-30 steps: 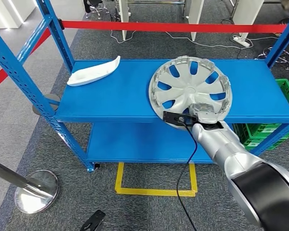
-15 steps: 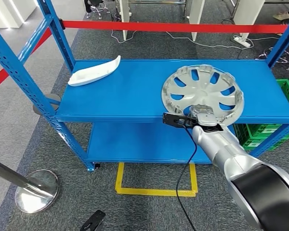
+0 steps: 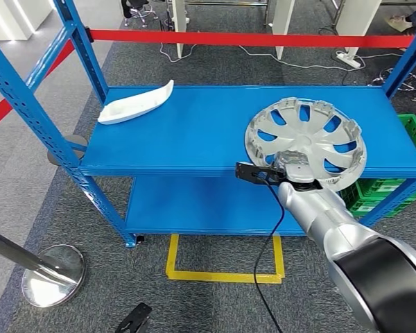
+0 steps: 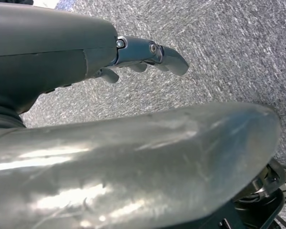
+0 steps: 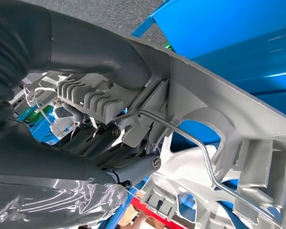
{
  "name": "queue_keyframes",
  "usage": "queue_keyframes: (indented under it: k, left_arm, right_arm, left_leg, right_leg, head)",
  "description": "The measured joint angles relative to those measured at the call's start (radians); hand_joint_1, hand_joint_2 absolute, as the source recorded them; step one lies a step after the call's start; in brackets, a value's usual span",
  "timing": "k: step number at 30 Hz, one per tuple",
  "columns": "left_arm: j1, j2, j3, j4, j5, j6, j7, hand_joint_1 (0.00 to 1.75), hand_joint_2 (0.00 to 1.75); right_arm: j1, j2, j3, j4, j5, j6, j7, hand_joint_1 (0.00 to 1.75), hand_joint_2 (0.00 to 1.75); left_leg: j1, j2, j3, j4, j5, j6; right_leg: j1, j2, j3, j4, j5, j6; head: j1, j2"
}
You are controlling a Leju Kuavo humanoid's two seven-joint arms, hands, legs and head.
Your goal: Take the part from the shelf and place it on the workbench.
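Observation:
A silver wheel cover (image 3: 306,137) lies inner side up on the right end of the blue shelf's top board (image 3: 195,132), its near rim reaching past the front edge. My right hand (image 3: 295,168) grips that near rim. In the right wrist view the thick thumb (image 5: 98,52) lies over the rim and the dark fingers (image 5: 116,160) sit on the wheel cover's inner side. A white curved trim part (image 3: 134,104) rests at the board's far left. My left hand (image 4: 141,53) hangs over grey carpet, fingers loosely extended, holding nothing.
Blue uprights (image 3: 23,104) frame the shelf, with a lower board (image 3: 195,205) beneath. A green crate (image 3: 383,189) stands by its right end. Red barrier tape (image 3: 237,38) runs behind it. A chrome stanchion base (image 3: 51,275) and a yellow floor marking (image 3: 224,275) lie in front.
The wheel cover has slid to the right along the top board with my right hand on its rim. It now overhangs the front edge near the shelf's right end.

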Motion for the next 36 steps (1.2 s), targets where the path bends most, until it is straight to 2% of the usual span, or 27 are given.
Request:
queue_keyframes:
  k: [4, 8, 15, 20, 26, 32, 36]
  left_arm:
    - [0.001, 0.001, 0.001, 0.000, 0.006, 0.003, -0.004, 0.00, 0.00]
    - [0.002, 0.003, 0.002, 0.000, 0.018, 0.009, -0.020, 0.00, 1.75]
    - [0.008, 0.009, 0.015, 0.000, 0.054, 0.019, -0.057, 0.00, 1.75]
    - [0.016, 0.014, 0.029, 0.000, 0.058, 0.030, -0.063, 0.00, 1.75]
    - [0.019, 0.017, 0.032, 0.000, 0.061, 0.031, -0.061, 0.00, 1.75]
    - [0.027, 0.019, 0.044, 0.000, 0.075, 0.042, -0.060, 0.00, 1.75]
    - [0.040, 0.021, 0.063, 0.000, 0.096, 0.058, -0.071, 0.00, 1.75]
  right_arm:
    - [-0.002, 0.000, -0.003, 0.000, 0.012, -0.019, -0.029, 1.75, 1.75]
    - [-0.018, 0.005, -0.004, -0.003, 0.023, -0.054, -0.074, 1.75, 1.75]
    - [-0.062, 0.049, -0.004, -0.023, 0.060, -0.081, -0.143, 1.75, 1.75]
    - [-0.076, 0.088, -0.004, -0.028, 0.069, -0.092, -0.152, 1.75, 1.75]
    - [-0.080, 0.101, -0.004, -0.036, 0.071, -0.109, -0.171, 1.75, 1.75]
    - [-0.097, 0.120, -0.004, -0.067, 0.067, -0.186, -0.234, 1.75, 1.75]
    - [-0.115, 0.146, -0.003, -0.184, 0.045, -0.265, -0.293, 1.75, 1.75]
  left_leg:
    - [0.000, 0.000, -0.001, 0.000, 0.000, 0.000]
    - [0.000, 0.000, -0.002, 0.000, 0.000, 0.000]
    - [0.000, 0.000, -0.003, 0.000, 0.000, -0.001]
    - [0.000, 0.000, -0.004, 0.000, 0.000, -0.001]
    - [0.000, -0.001, -0.006, 0.000, 0.000, 0.000]
    - [0.000, -0.001, -0.008, 0.000, 0.001, -0.001]
    - [0.000, 0.000, -0.010, 0.000, 0.002, -0.003]
  right_leg:
    - [0.000, 0.000, 0.000, 0.000, 0.000, 0.000]
    - [0.000, 0.000, -0.001, 0.000, 0.001, 0.000]
    - [0.000, 0.001, -0.003, 0.000, 0.001, 0.000]
    - [0.001, -0.002, -0.004, 0.000, -0.001, -0.001]
    - [0.001, -0.002, -0.005, 0.000, -0.002, 0.000]
    - [0.001, -0.002, -0.007, 0.000, -0.001, 0.000]
    - [0.001, 0.001, -0.011, 0.001, 0.000, -0.002]
  head:
    - [0.000, 0.000]
    - [0.000, 0.000]
    - [0.000, 0.000]
    - [0.000, 0.000]
    - [0.000, 0.000]
    - [0.000, 0.000]
    - [0.000, 0.000]
